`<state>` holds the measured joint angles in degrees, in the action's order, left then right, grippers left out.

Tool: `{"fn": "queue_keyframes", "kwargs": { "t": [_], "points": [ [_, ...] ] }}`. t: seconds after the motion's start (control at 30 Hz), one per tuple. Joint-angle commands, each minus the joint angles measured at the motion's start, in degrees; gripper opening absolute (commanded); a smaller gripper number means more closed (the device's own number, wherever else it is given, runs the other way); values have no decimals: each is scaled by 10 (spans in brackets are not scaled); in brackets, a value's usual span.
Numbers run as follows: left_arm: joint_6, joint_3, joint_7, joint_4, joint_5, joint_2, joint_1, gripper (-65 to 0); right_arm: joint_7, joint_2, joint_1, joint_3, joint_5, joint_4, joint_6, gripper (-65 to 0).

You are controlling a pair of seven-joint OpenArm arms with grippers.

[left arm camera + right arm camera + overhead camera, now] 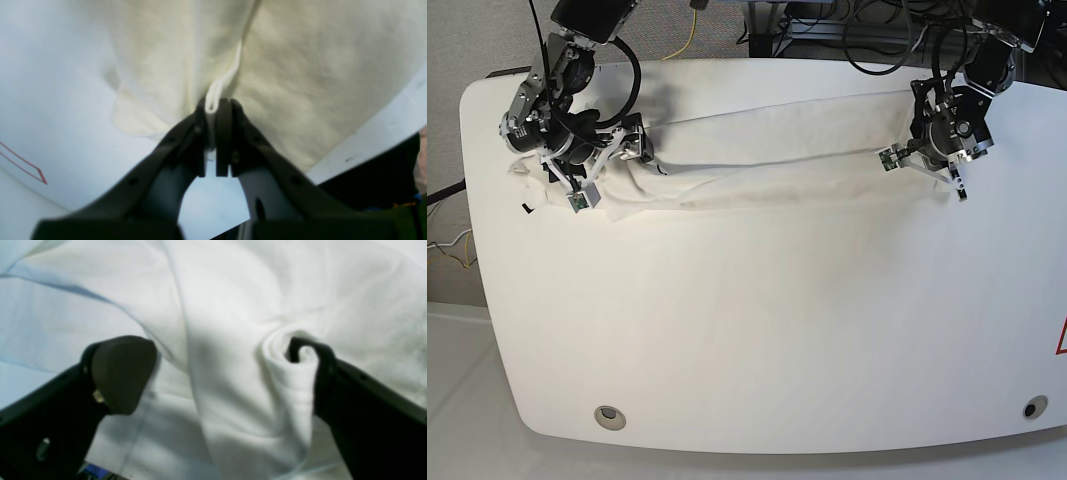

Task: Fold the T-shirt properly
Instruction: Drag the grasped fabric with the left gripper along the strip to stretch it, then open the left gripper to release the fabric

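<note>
Left gripper (213, 111) is clamped on a thin hem of the T-shirt (757, 165); our right gripper (220, 373) stands apart, a rolled fold against one finger. We see the shirt stretched in a long bunched band between both, along the table's (757, 340) far side. Soft, limp, light cotton — we judge doubled hem edges the surest holds.
</note>
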<state>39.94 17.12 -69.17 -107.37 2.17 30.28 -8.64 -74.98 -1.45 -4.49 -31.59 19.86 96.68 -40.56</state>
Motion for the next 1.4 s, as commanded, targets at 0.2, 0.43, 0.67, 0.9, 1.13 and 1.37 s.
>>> {"fn": "queue_keyframes", "kwargs": {
  "t": [0.2,0.43,0.67,0.9,1.13,1.37],
  "points": [
    [1,45,-2,-11,-13,39,6,-616,-33,1,-4,0,-22,-6,6,-9],
    [1,80,-1,-11,-83,40,6,-616,-33,-1,-4,0,-22,-6,6,-9],
    [1,100,0,-10,-100,40,6,-616,-33,-2,-6,0,-22,-6,6,-9],
    [1,99,0,-10,-101,40,8,-616,-33,-2,-6,0,-22,-6,6,-9],
    [1,96,0,-10,-101,38,10,-614,-33,-2,-6,0,-22,-6,6,-9],
    [1,77,0,-10,-101,30,10,-461,-33,-2,-6,0,-22,-6,6,-6]
  ]
}}
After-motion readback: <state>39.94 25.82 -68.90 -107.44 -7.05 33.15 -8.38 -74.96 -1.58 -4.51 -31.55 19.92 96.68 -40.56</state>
